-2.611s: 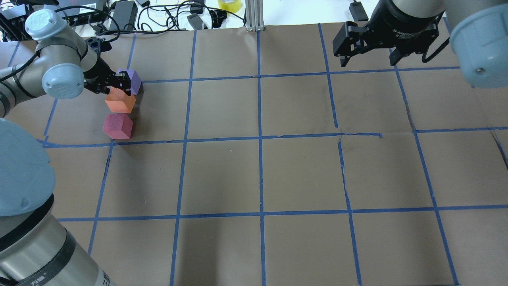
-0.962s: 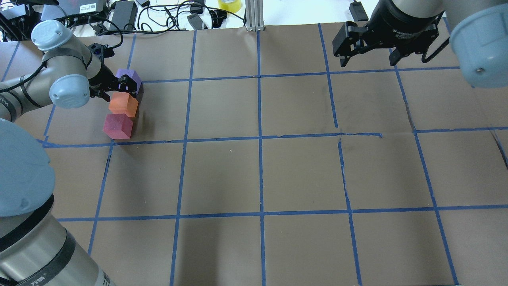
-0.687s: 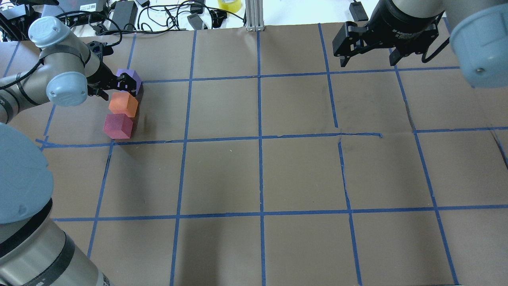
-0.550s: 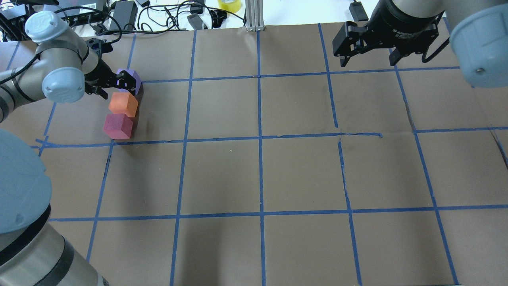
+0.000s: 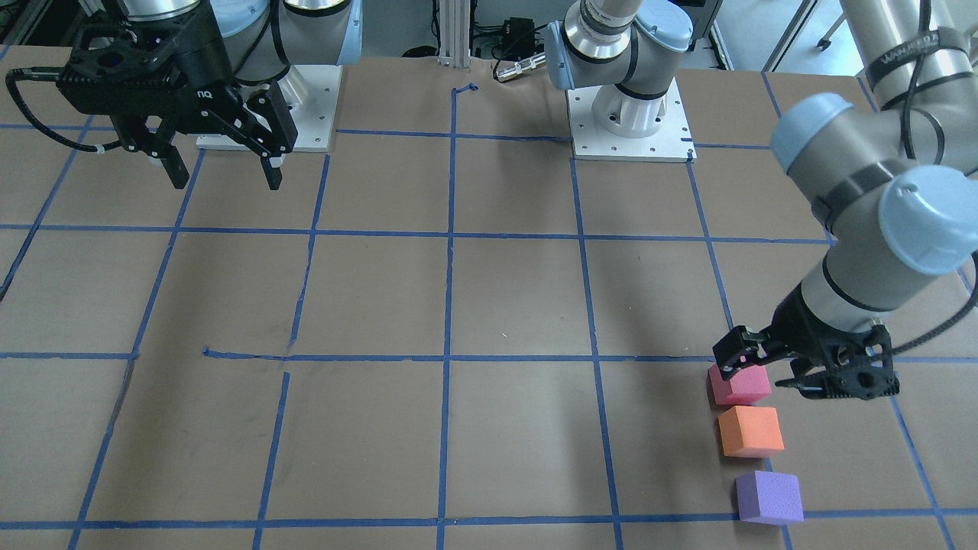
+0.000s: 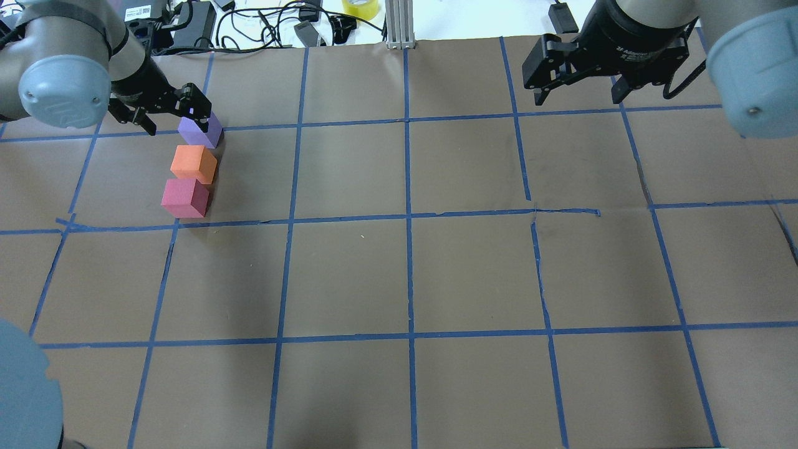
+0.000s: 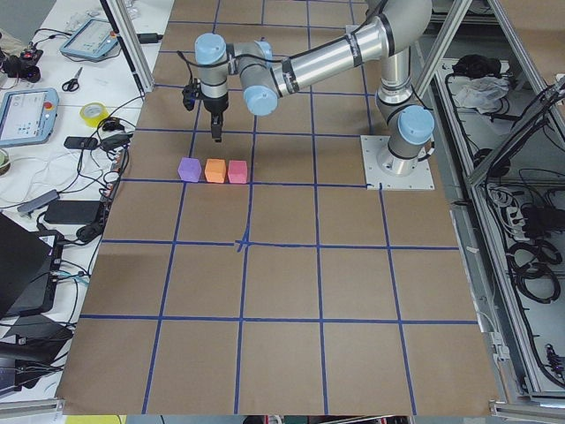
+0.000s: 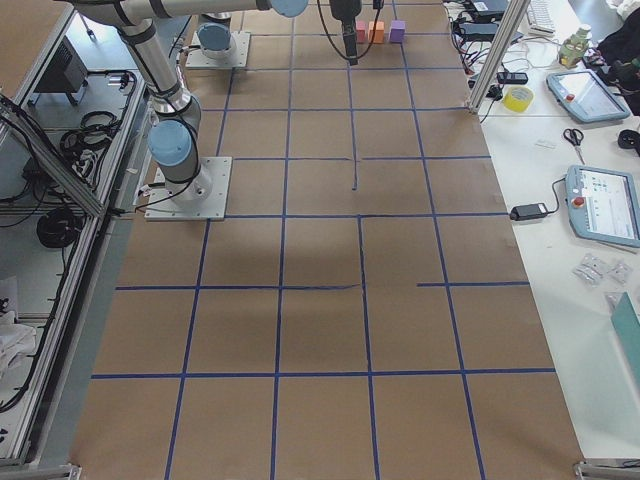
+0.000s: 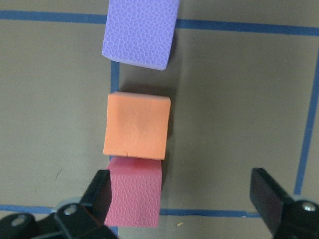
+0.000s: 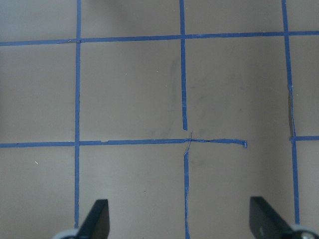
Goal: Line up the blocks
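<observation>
Brown taped table [image 6: 436, 268], lined-up blocks [image 6: 194, 163], small lettering on right claw [image 6: 580, 98]

We see a pebbled, foam-like matt skin on the purple block [image 9: 141, 32] and the pinkish-red block [image 9: 134, 191]; the orange block [image 9: 137, 125] looks smoother — faintly creased. The table [image 6: 474, 268] wears matt brown paper, scuffed, lined with blue tape [image 6: 409, 274]. The left arm [image 5: 840, 286] shows satin grey metal and glossy pale-blue caps.

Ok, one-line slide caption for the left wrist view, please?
Open left gripper hovers over a straight line: purple block, orange block, then pinkish-red block nearest its fingers.
</observation>
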`<state>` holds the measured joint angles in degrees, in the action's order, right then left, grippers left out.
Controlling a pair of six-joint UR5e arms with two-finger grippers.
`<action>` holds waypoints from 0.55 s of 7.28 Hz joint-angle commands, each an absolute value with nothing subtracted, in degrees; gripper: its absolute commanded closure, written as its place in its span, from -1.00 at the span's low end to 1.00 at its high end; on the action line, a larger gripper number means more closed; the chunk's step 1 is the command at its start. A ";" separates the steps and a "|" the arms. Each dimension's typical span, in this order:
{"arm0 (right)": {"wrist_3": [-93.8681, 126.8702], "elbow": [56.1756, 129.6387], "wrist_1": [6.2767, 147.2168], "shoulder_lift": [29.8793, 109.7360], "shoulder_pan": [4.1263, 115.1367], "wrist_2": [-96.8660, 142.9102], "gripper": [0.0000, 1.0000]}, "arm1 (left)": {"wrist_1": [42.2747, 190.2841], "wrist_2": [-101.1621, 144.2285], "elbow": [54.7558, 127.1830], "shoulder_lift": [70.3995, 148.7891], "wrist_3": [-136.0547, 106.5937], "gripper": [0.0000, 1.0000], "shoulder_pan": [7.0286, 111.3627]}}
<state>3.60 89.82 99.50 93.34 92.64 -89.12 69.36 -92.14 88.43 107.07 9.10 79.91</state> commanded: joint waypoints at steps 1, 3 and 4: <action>3.60 89.82 99.49 93.34 92.64 -89.12 -1.00 | 74.16 -93.78 88.16 99.61 0.50 -1.00 90.04; 3.60 89.82 99.49 93.34 92.64 -89.12 -1.00 | 84.48 -93.25 86.93 93.90 -1.84 -1.00 92.64; 3.60 89.82 99.58 93.34 92.64 -89.12 -1.00 | 89.42 -93.08 85.18 91.69 -2.89 -1.00 92.64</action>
